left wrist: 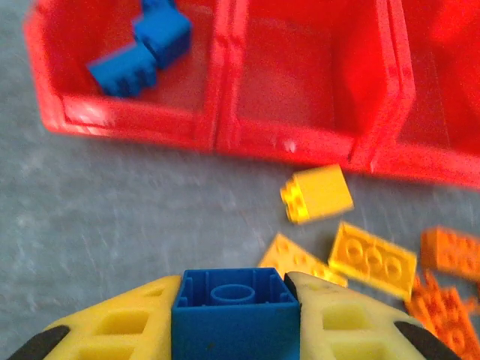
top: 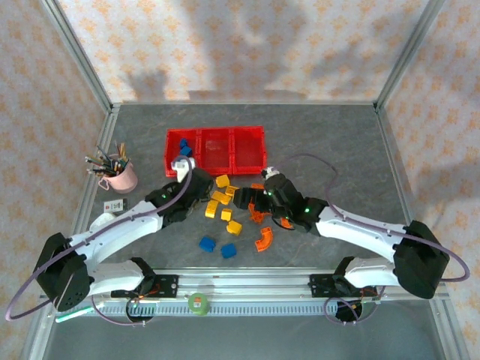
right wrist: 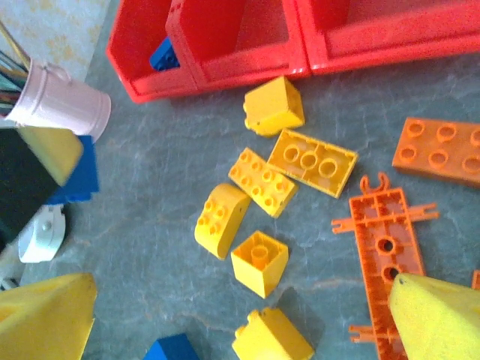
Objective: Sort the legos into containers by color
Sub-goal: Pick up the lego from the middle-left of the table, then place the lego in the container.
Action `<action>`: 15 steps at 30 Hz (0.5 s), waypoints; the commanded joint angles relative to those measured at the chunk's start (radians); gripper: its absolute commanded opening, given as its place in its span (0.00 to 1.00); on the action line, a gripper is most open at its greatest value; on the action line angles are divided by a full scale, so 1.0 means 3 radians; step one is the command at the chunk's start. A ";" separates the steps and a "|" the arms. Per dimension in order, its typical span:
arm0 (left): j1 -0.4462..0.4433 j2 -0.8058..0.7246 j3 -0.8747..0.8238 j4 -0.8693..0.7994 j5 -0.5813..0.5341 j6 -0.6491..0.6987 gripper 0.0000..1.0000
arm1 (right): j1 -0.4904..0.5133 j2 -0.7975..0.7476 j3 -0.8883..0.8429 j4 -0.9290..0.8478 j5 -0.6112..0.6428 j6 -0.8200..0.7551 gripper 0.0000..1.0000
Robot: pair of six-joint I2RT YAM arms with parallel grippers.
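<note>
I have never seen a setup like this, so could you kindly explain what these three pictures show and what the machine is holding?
These are two robot arms bolted to the near edge of a table. One picture comes from a fixed camera above and behind them; the other two come from cameras on each wrist, looking past yellow fingers. The left pincer is shut on a blue lego brick near the red three-bin tray, whose left bin already holds blue bricks. The right pincer is open above loose yellow bricks and a flat orange piece. More bricks lie on the grey table, including two blue ones and an orange arch. A pink cup of pens stands at the left.
</note>
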 commanded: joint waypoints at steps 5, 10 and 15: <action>0.0453 0.0379 0.0464 0.0144 -0.0166 0.0321 0.31 | -0.0193 0.0306 0.0289 0.0113 0.0146 -0.0089 1.00; 0.0807 0.0859 0.0845 0.0291 -0.0103 0.0491 0.31 | -0.0256 0.0588 0.0492 0.0169 0.0063 -0.0222 1.00; 0.1074 0.1378 0.1300 0.0374 -0.0088 0.0552 0.31 | -0.0308 0.0780 0.0661 0.0145 0.0031 -0.0314 1.00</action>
